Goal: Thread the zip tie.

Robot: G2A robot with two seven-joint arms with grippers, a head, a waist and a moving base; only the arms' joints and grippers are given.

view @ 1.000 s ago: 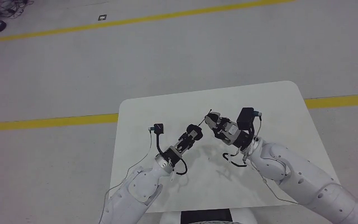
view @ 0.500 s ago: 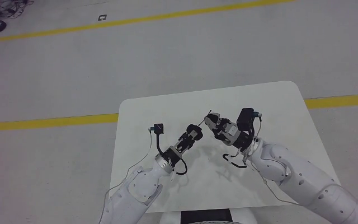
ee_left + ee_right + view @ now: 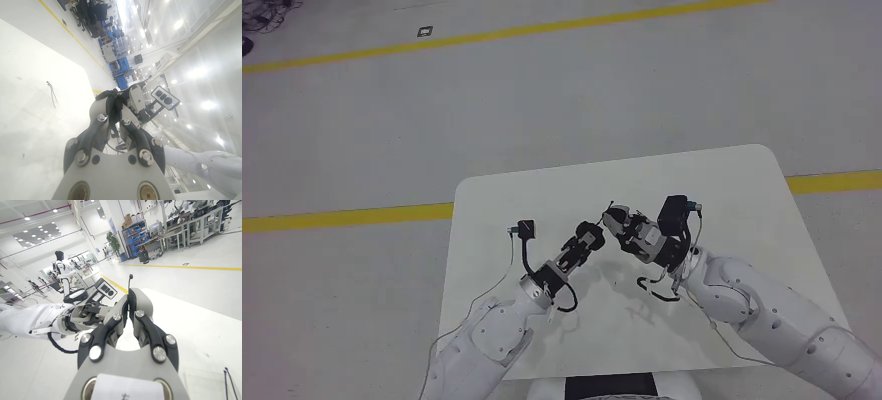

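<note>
Right pincer (image 3: 129,295) clamped on thin black zip tie (image 3: 129,283) — square head upright; left pincer (image 3: 590,235) grip unclear.

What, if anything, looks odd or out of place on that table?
Nothing stands out. The right end effector pinches one zip tie, its head poking out past the tips. The spare zip ties lie flat on the white table, none visibly broken.
</note>
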